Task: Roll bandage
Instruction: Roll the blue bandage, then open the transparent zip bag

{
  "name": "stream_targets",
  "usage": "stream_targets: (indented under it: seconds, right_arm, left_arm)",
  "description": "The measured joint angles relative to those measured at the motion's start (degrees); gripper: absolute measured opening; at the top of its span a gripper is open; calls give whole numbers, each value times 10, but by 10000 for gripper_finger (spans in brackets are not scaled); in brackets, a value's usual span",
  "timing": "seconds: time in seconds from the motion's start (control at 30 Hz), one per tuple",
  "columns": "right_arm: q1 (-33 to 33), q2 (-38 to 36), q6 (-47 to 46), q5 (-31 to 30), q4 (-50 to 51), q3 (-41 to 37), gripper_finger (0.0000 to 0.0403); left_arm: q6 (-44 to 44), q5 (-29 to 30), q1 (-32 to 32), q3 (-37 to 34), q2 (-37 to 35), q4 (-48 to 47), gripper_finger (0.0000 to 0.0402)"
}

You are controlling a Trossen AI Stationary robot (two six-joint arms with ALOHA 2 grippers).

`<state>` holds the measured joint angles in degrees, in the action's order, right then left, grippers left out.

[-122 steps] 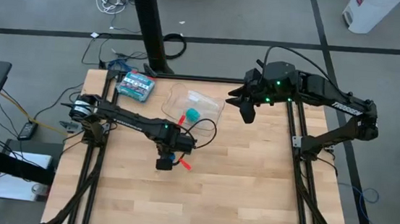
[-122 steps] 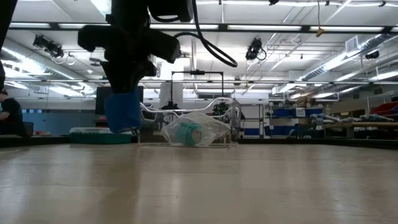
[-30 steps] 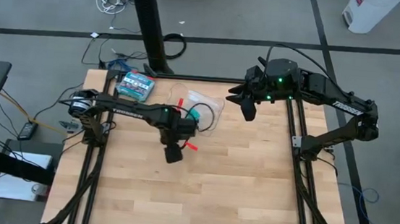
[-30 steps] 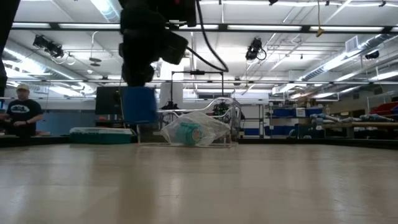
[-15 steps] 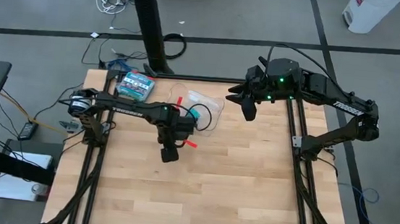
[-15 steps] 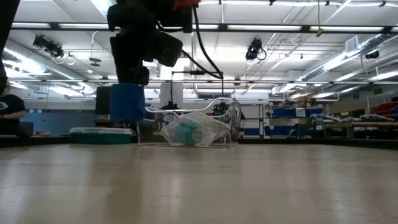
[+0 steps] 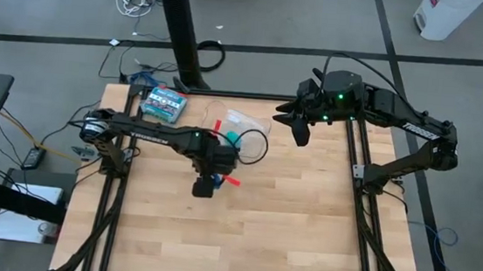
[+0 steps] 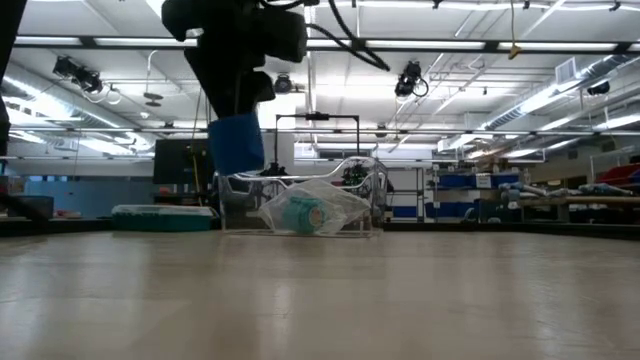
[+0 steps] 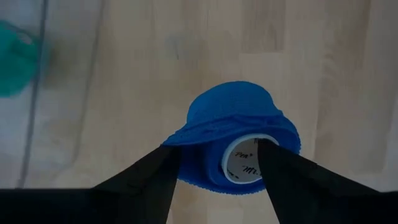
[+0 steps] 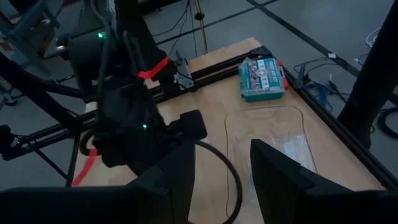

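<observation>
Left gripper [image 9: 214, 177] is over the middle of the table [image 7: 304, 220], slightly toward the left edge, raised off the surface. Its two dark fingers [image 9: 146, 177] stand apart with the bandage [image 9: 233, 140] between them: a bright blue fabric roll wound on a white core with print on the core's end face. Both fingers press against the sides of the roll, so the jaws are spread wide yet clamped on it. In the low view the bandage [image 8: 237, 145] hangs as a blue block below the gripper, clear of the tabletop with a gap under it. In the high view only a small blue patch [image 7: 211, 182] shows under the left wrist.

Right gripper [image 7: 299, 133] is near the far right corner of the table, above the surface and holding nothing. Its fingers [image 10: 174, 171] stand partly apart, with the table visible between them.

Clear plastic tray [image 7: 256, 124] lies by the far edge, near its middle, with a small teal-green roll [image 8: 303, 213] and crumpled clear wrap inside it. Green-and-white printed box [image 7: 163, 103] sits near the far left corner, apart from the tray. A red strip [image 7: 230, 181] shows just beside the left gripper, toward the right.
</observation>
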<state>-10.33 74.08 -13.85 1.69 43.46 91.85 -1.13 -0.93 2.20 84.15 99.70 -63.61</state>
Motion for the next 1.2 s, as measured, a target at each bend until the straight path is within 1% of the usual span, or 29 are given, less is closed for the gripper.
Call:
stream_targets:
  seconds: [0.17,0.27,0.37,0.5,0.6,0.73,0.77,0.83,0.87,0.9,0.97,1.0,1.03,1.13,1.2]
  right_arm:
    - [0,0,0,-3,0,0,150]
    - [0,0,2,-6,-1,0,150]
    - [0,0,4,-6,-1,0,150]
    - [0,0,4,-6,-1,0,150]
    - [0,0,4,-6,-1,0,150]
    - [0,0,5,-11,-1,0,150]
    - [-1,0,5,-12,-1,0,150]
    - [-1,0,5,-12,0,0,150]
    - [-1,0,4,-12,0,0,150]
    - [-1,0,2,-12,0,0,150]
    - [-2,0,4,-12,-3,0,150]
    - [-4,0,5,-12,-6,0,150]
    - [-5,0,5,-12,-9,0,150]
    - [-8,0,5,-7,-15,0,150]
    - [-8,-3,3,-7,-14,0,150]
  left_arm:
    - [11,0,-3,4,0,-2,229]
    - [21,-6,-1,4,0,-13,222]
    - [22,-10,-2,4,0,-18,200]
    - [21,-10,-2,4,0,-41,159]
    - [1,-17,-2,12,0,-67,130]
    - [-4,-6,-3,5,1,-69,103]
    - [-20,-19,-7,8,4,-69,99]
    - [-65,-59,-13,28,6,-66,95]
    - [-70,-68,-14,39,5,-62,95]
    - [-66,-55,-13,44,4,-60,95]
    - [-44,-9,-8,40,3,-66,96]
    - [-31,-3,-7,33,6,-64,97]
    - [-22,-12,-8,26,12,-56,97]
    - [-22,-67,-13,9,20,-53,97]
    - [-23,-82,-11,7,20,-61,97]
